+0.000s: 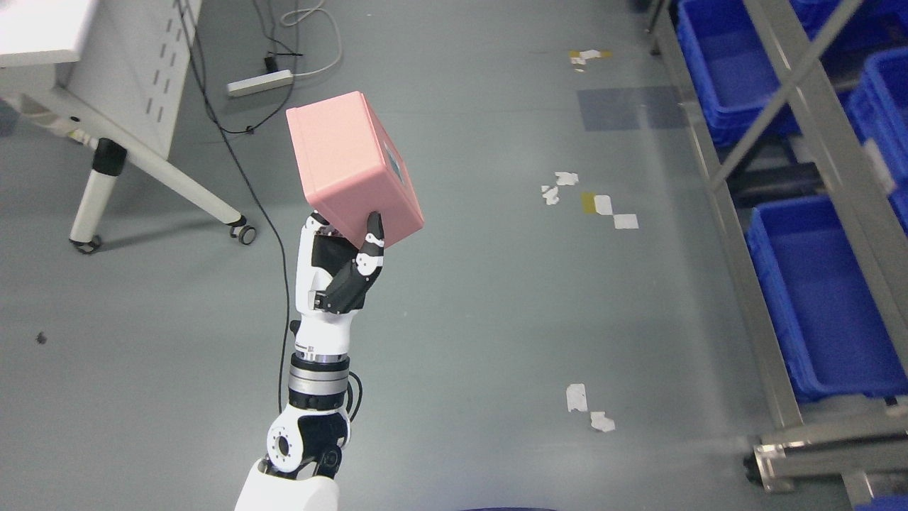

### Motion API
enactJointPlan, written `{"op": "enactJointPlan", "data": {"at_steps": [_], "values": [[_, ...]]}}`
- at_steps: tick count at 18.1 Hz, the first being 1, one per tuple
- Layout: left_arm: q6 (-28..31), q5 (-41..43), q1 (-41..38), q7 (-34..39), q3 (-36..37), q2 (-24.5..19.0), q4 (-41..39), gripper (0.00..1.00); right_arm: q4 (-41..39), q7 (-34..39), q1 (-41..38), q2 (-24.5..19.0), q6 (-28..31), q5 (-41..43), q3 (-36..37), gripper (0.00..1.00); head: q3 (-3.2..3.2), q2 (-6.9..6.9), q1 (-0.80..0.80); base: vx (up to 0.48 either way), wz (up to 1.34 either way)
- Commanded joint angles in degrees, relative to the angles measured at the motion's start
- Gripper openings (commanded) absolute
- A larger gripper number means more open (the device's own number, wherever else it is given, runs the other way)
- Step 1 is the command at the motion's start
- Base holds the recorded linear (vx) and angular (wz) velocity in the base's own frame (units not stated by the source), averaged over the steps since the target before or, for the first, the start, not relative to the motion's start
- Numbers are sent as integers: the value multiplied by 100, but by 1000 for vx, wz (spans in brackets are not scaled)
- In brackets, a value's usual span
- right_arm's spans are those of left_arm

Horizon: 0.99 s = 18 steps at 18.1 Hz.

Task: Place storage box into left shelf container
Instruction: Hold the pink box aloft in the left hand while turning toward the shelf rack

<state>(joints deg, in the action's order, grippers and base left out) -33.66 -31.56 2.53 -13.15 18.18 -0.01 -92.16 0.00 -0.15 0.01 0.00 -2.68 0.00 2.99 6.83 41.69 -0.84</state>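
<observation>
My left hand (347, 241) comes in from the bottom left of the middle and is shut on a pink storage box (351, 167). The box is tilted and held high above the grey floor, with a small label on its right face. My thumb (371, 238) presses on the middle of the box's lower face. The shelf (738, 234) stands at the right edge, with blue containers (823, 305) on its levels. The box is well left of the shelf. My right arm is not in view.
A white table on castors (106, 142) stands at the upper left. A power strip (259, 82) and black cables (262, 206) lie on the floor behind my hand. Tape scraps (603, 206) mark the floor between my hand and the shelf.
</observation>
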Motion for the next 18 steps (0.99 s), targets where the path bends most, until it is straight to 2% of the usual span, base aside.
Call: {"op": "enactJointPlan", "data": {"at_steps": [1, 7, 18], "values": [[-167, 1, -437, -21, 195, -99, -320, 3, -100, 6, 25, 100, -14, 123, 0, 100, 0, 0, 0, 312, 585], [-290, 1, -525, -117, 221, -99, -320, 4, -100, -3, 25, 100, -14, 123, 0, 100, 0, 0, 0, 386, 262], [-413, 10, -745, -372, 177, -99, -285, 5, -100, 6, 25, 100, -14, 123, 0, 100, 0, 0, 0, 553, -80]]}}
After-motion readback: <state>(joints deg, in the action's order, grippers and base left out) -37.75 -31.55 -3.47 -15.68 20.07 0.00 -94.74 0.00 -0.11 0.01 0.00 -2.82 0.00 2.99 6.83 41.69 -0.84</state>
